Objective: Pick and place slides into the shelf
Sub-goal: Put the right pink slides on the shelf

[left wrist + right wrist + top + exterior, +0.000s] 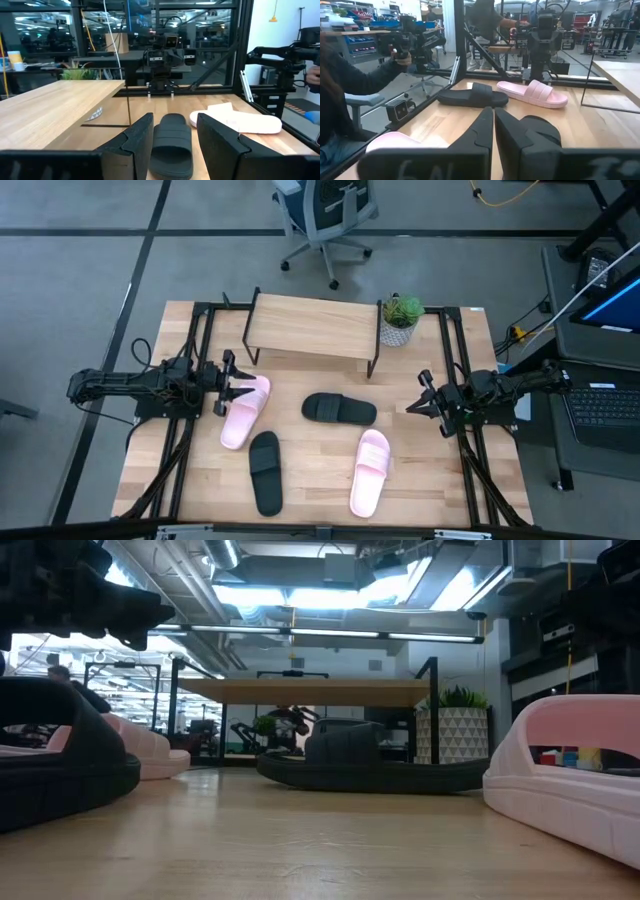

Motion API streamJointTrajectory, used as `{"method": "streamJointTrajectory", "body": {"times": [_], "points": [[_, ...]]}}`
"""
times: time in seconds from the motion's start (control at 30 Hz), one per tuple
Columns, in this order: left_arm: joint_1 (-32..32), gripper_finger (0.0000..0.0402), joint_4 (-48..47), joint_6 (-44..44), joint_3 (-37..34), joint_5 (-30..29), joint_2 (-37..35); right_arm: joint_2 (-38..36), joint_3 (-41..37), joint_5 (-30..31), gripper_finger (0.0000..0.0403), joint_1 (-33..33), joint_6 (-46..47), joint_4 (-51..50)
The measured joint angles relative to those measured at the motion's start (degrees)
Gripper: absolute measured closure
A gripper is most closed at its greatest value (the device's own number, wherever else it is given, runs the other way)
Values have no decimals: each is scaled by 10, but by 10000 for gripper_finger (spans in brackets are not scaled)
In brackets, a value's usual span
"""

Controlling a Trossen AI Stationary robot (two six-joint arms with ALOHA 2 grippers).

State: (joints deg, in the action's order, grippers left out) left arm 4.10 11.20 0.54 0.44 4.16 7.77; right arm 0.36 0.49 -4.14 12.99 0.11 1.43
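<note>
Four slides lie sole-down on the table. One pink slide (245, 412) is under my left gripper (233, 387), which hangs open above its far end and touches nothing. A black slide (340, 408) lies mid-table and shows between the open fingers in the left wrist view (172, 147). Another black slide (265, 471) and the second pink slide (370, 471) lie nearer the near edge. The shelf (313, 330) stands at the far side. My right gripper (415, 404) waits shut at the table's right, fingers together in the right wrist view (493, 125).
A potted plant (401, 320) stands at the shelf's right end. Black frame rails (455, 370) run along both sides of the table. A person's arm (350, 85) shows beyond the table in the right wrist view. An office chair (325, 215) stands past the far edge.
</note>
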Motion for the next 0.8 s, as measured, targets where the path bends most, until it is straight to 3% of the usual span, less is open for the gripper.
{"method": "streamJointTrajectory", "body": {"times": [0.17, 0.4, 0.8], "points": [[0, 285, -1, 0, 0, 36, 0, 0, 0, 0, 382, 0, -52, 0], [0, 392, -3, -2, 0, 85, 0, 0, 0, 0, 395, 0, -63, 0], [0, 394, -41, 0, 0, 87, 0, 0, 0, 5, 398, 0, -61, -1]]}}
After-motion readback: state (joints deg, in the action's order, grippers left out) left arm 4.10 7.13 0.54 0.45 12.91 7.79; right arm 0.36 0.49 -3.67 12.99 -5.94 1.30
